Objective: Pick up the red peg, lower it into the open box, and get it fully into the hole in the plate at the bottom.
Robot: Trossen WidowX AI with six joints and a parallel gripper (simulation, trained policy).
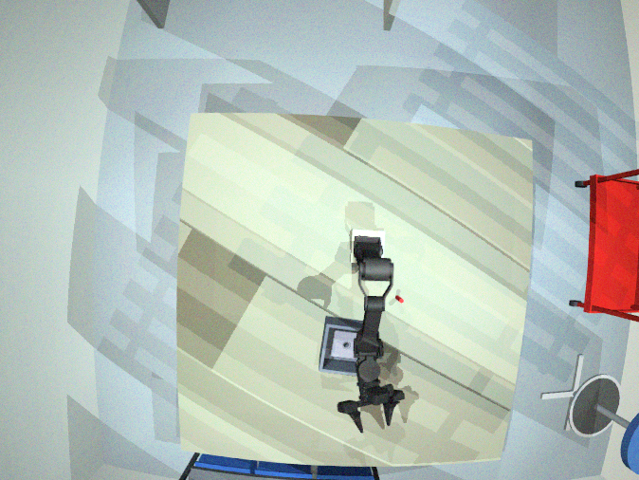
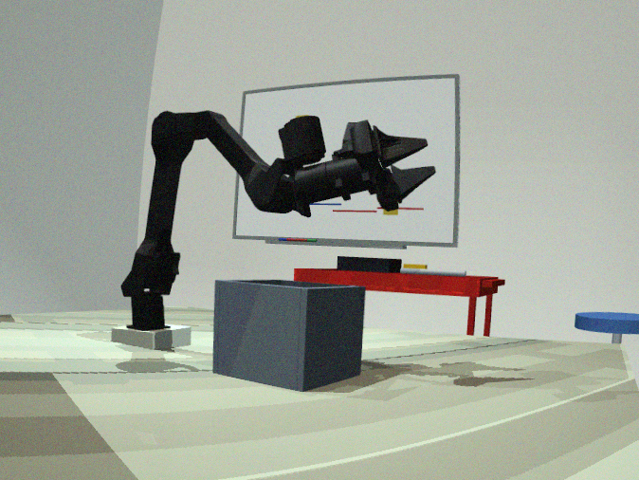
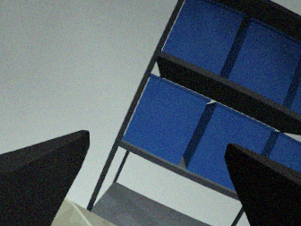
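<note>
The open box (image 1: 323, 344) (image 2: 260, 336) shows no peg inside its visible part.

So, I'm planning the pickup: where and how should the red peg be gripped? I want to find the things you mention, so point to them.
Probably around the middle of the red peg (image 1: 398, 298), coming from above, jaws closing across its narrow width: it looks short and slim, with its long sides exposed.

The arm (image 1: 373, 323) (image 2: 167, 193) is black, with thick rounded joints and a forked link. The black tool (image 1: 375, 428) (image 2: 431, 156) (image 3: 159, 144) has two tapering, pointed fingers.
</note>
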